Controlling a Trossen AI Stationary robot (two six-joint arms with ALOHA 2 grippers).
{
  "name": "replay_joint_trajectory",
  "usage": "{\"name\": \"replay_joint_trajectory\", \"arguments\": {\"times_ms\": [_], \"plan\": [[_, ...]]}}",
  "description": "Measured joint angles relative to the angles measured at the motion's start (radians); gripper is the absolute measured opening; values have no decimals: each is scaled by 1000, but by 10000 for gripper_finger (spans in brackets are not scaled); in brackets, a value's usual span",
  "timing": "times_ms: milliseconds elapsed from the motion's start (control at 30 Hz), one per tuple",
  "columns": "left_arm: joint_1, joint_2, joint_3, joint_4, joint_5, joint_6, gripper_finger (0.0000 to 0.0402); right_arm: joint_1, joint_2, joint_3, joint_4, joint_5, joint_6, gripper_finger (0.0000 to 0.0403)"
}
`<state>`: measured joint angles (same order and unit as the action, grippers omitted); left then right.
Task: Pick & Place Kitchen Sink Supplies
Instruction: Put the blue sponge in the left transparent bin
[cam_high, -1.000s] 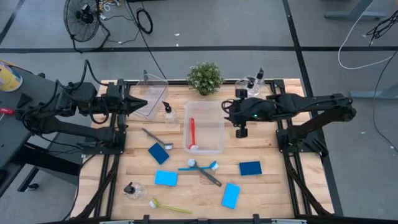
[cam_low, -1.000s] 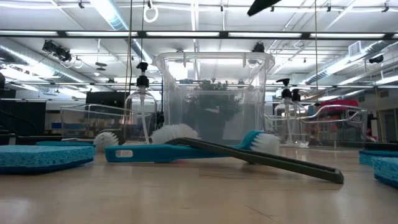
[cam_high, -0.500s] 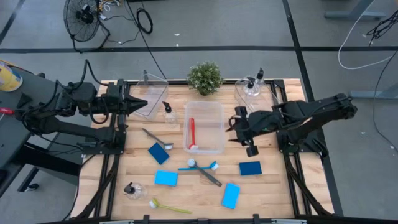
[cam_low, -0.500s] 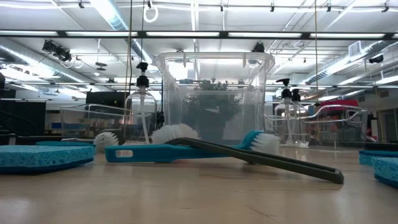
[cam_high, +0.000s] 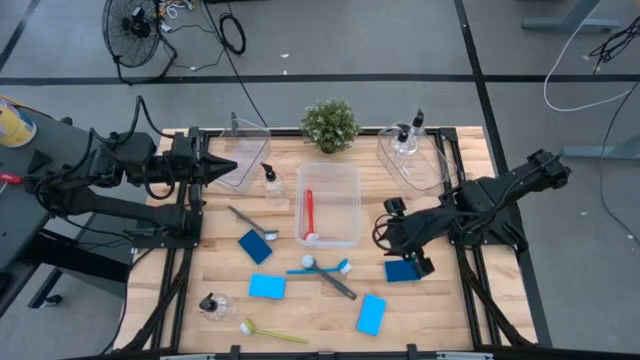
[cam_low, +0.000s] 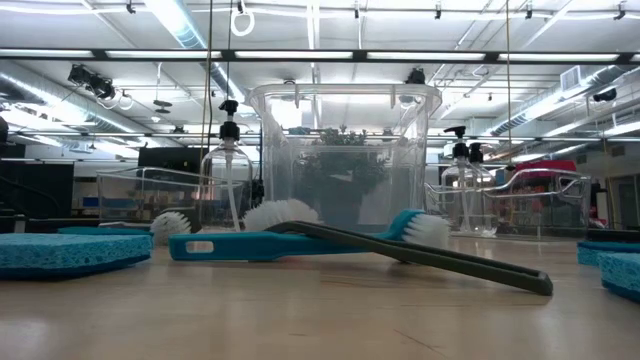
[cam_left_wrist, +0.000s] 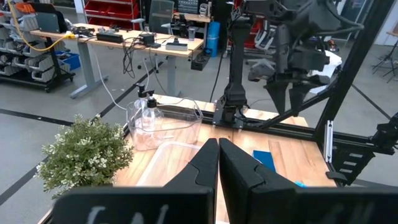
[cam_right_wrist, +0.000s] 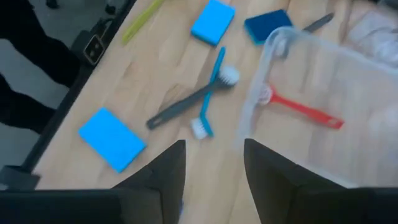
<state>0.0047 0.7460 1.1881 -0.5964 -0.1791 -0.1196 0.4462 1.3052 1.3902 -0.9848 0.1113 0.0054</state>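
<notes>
My right gripper (cam_high: 385, 238) hangs open and empty above the table, just right of the clear centre bin (cam_high: 352, 205) and beside a dark blue sponge (cam_high: 402, 270). In its wrist view the gripper (cam_right_wrist: 214, 180) points slanting down at a crossed blue brush (cam_right_wrist: 214, 87) and grey brush (cam_right_wrist: 180, 109). A red brush (cam_high: 308, 215) lies inside the bin. Other sponges (cam_high: 267, 287) (cam_high: 371, 314) (cam_high: 256, 246), a grey brush (cam_high: 250, 222) and a yellow-green brush (cam_high: 272, 333) lie flat on the table. My left gripper (cam_left_wrist: 217, 168) waits shut at the far left.
A pump bottle (cam_high: 270, 182) stands left of the centre bin and another (cam_high: 212, 305) near the front left. Two bottles (cam_high: 405, 140) stand in a clear bin at the far right. A second clear bin (cam_high: 245, 155) and a potted plant (cam_high: 329, 125) sit along the far edge.
My right gripper has swung from the far right side of the centre bin toward the table's near edge, ending by the dark blue sponge, and has turned. Its fingers stay apart. Nothing on the table has moved.
</notes>
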Motion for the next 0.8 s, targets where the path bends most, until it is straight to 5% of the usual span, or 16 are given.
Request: {"name": "replay_joint_trajectory", "arguments": {"times_ms": [500,800], "plan": [[0,0,0,0,4,-9,16,119,3,-186,132,3,200,165],[0,1,0,0,115,-38,16,127,3,-209,134,4,204,165]]}}
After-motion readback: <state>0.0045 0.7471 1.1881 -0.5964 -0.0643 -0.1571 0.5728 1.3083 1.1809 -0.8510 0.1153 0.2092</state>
